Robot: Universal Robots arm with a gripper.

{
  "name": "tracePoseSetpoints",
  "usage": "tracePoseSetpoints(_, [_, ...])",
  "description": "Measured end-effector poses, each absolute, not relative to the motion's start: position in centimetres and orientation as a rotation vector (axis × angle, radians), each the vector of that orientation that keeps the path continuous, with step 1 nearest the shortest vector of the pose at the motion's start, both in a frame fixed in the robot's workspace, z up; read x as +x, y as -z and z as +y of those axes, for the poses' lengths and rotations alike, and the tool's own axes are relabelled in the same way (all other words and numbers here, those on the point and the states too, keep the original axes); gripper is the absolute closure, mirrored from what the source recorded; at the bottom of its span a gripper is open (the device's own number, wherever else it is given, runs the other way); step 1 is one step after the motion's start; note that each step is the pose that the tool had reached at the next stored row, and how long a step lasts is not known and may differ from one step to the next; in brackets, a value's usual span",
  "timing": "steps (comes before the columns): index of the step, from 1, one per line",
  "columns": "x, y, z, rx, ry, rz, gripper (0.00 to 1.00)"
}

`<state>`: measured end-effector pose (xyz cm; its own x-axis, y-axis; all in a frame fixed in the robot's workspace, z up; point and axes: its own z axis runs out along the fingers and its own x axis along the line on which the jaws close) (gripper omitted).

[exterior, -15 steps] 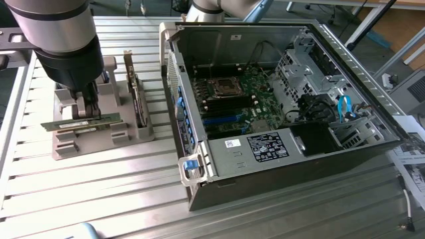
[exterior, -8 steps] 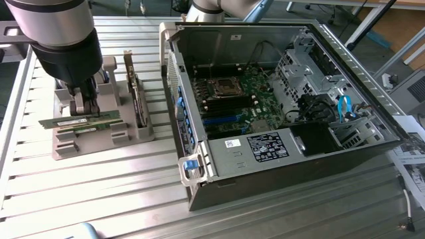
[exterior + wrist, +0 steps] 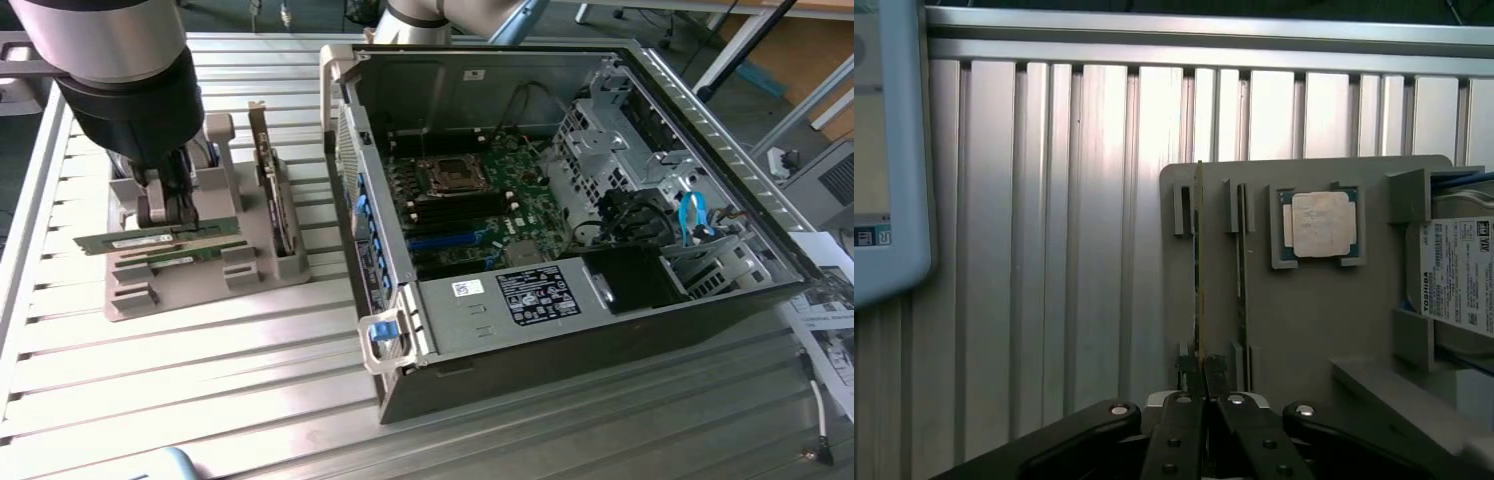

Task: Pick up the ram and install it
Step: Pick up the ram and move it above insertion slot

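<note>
We see the gripper (image 3: 1202,388) with its jaws squeezed almost all the way together, and the ram (image 3: 1199,280) is pinched between them by its thin top edge. In the exterior view the gripper (image 3: 167,222) sits over the grey holder (image 3: 200,292), and the ram (image 3: 127,243) sticks out from both sides of the jaws. We cannot tell if it has come out of its groove yet. A second green stick (image 3: 1242,290) stands in the groove just beside the jaws. We think the stick could slip or tip, because the jaws hold only a thin edge. If it tips, one end could catch on the holder's little posts or bump the second stick. The open computer case (image 3: 467,75) is well away from the jaws, so a loose hold could let the ram swing or drop on the way. If it arrives tilted, it might not go into its slot straight.
</note>
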<state>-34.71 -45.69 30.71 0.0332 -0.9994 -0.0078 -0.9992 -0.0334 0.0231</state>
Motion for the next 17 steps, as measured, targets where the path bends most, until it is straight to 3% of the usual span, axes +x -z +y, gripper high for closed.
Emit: tracePoseSetpoints(17, [-34.7,-32.6,-45.7,2.25,0.033,-2.176,0.88])
